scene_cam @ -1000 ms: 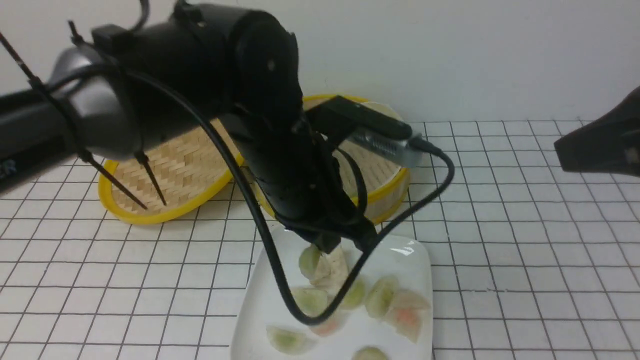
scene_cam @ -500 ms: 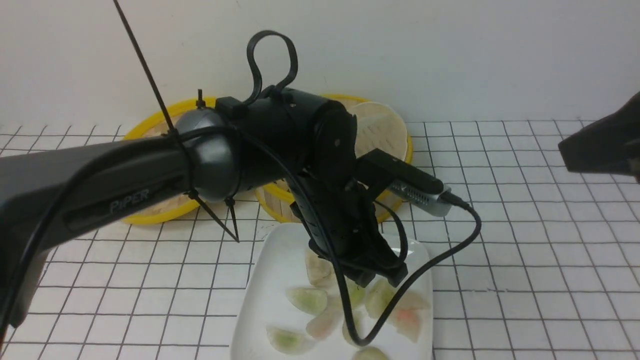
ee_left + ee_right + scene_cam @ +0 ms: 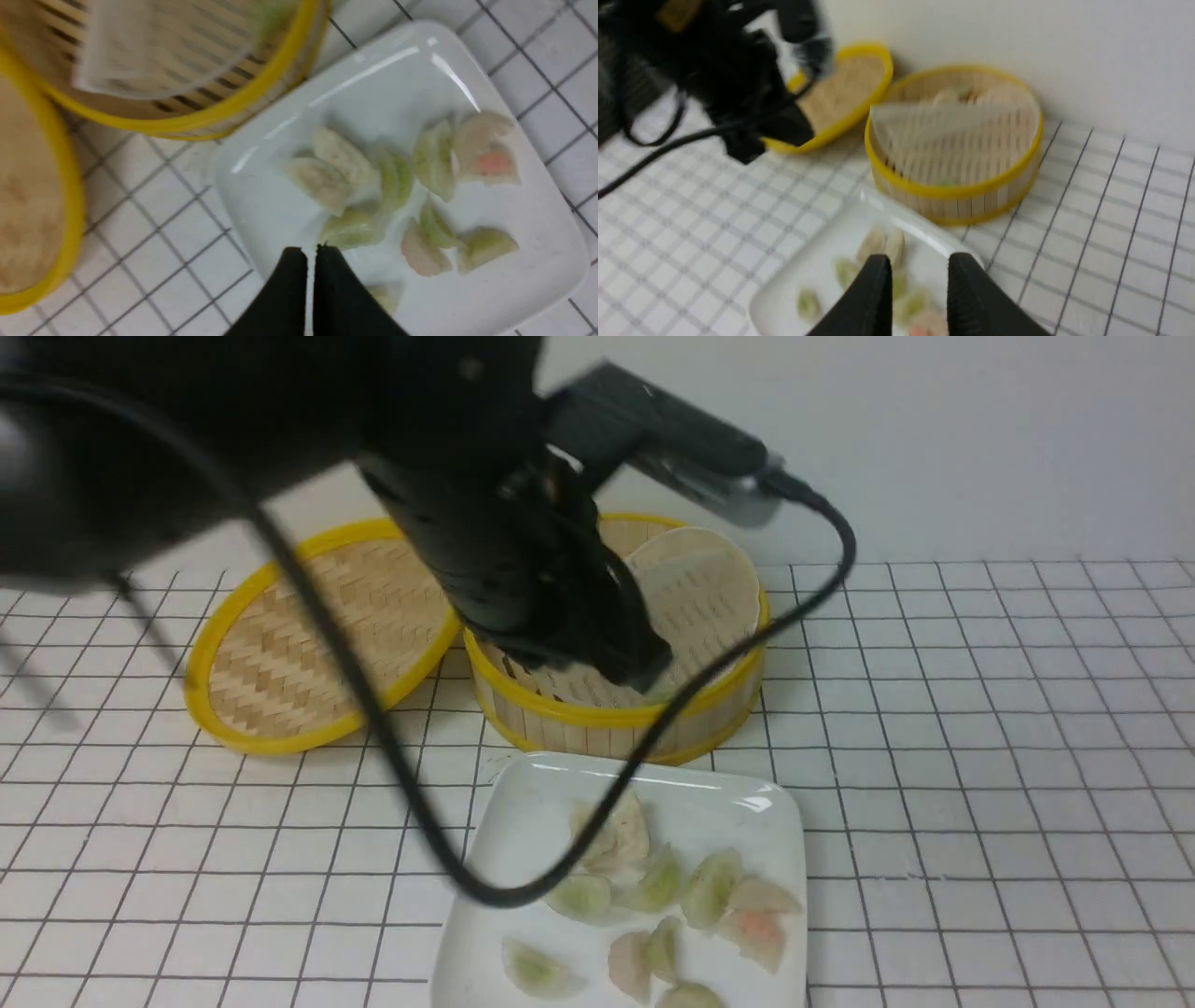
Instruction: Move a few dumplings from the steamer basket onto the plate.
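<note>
Left fingers (image 3: pixel 310 254) pressed together on nothing, above the plate (image 3: pixel 551 261).

The dumplings (image 3: pixel 653 896) lie clustered on the plate, which sits on the table just in front of the steamer basket (image 3: pixel 616 714); a few more show inside the basket. In the front view the left arm slants down over the basket. The right fingers (image 3: pixel 915 273) hang slightly parted, empty, off to the right of the plate.

L arm (image 3: pixel 467 523) hides steamer basket (image 3: pixel 709 709) front-left; plate (image 3: pixel 784 821) cropped.
</note>
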